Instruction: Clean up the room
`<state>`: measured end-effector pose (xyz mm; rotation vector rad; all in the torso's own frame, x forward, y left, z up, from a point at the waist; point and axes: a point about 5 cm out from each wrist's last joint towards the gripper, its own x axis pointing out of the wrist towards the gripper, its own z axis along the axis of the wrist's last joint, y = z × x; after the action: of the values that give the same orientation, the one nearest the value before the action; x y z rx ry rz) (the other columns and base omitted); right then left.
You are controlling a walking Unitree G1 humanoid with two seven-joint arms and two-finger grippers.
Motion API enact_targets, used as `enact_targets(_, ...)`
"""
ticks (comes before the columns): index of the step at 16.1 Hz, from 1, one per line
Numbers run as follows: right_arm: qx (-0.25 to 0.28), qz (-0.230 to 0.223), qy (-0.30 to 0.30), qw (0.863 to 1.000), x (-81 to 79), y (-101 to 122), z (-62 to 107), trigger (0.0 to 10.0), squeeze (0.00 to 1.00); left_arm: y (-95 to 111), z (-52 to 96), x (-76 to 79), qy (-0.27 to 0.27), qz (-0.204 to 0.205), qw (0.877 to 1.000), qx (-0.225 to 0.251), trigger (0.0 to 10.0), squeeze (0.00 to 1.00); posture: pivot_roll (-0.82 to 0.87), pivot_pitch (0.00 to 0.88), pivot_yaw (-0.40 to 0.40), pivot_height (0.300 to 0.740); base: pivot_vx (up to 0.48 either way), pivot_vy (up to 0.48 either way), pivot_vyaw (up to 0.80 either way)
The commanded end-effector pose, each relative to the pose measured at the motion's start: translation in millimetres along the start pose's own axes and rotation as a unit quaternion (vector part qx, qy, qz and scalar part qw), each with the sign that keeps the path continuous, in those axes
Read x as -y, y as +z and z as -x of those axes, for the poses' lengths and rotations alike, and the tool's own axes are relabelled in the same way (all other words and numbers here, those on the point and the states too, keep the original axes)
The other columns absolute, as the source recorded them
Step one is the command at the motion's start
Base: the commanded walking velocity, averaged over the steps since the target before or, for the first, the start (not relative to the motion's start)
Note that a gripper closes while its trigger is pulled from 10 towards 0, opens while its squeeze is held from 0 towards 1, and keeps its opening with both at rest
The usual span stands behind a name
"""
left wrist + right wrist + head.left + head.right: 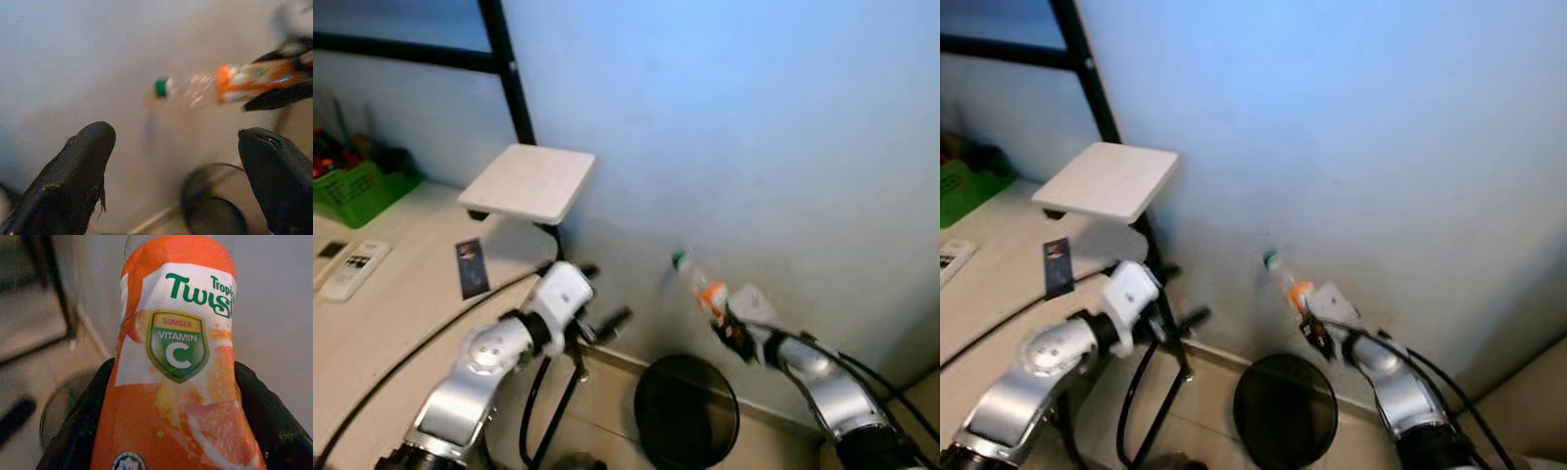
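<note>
Two black fingers of the right gripper (732, 328) are clamping an empty Tropicana Twister bottle (703, 286) (green cap, orange label) in the air near the pale wall, above the round black bin (686, 412), while the left gripper (181, 171) is hovering alongside, fingers spread wide.

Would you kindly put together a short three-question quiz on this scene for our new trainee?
1. True or false: the right pincer is shut on a bottle.
2. What colour is the bottle's cap? A red, B green, C blue.
3. Fill in: on the floor below the bottle stands a round black ____.

Key: 1 true. 2 B. 3 bin. The left pincer is open, holding nothing.
</note>
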<state>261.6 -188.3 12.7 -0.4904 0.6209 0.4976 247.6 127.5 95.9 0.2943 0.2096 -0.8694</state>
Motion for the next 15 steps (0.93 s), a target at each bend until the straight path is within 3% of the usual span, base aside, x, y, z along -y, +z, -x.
enact_targets(1,-0.024,0.027,0.023,0.999,-6.3,-2.7,-7.2,10.0,0.0,0.6,3.7,1.8,-0.037,-0.003,0.999,-0.003,10.0,0.18,0.0,0.0,0.054,0.74,0.0,0.0,0.0)
enact_targets(4,-0.086,0.077,0.027,0.993,-7.3,-10.3,-21.9,10.0,0.0,-1.3,5.3,5.8,-0.103,0.011,0.994,-0.022,10.0,0.18,-0.01,0.0,0.054,0.74,0.0,0.0,0.0)
enact_targets(9,-0.112,0.085,-0.001,0.99,0.0,-7.8,-29.5,10.0,0.0,-6.7,10.1,5.5,-0.145,0.0,0.987,-0.064,10.0,0.17,0.0,0.0,0.04,0.74,0.0,0.0,0.0)
enact_targets(15,-0.11,0.081,0.009,0.991,-7.4,-5.3,-35.9,10.0,0.0,-14.9,20.1,0.1,-0.171,-0.024,0.978,-0.117,10.0,0.18,-0.01,0.0,0.038,0.74,0.0,0.0,0.0)
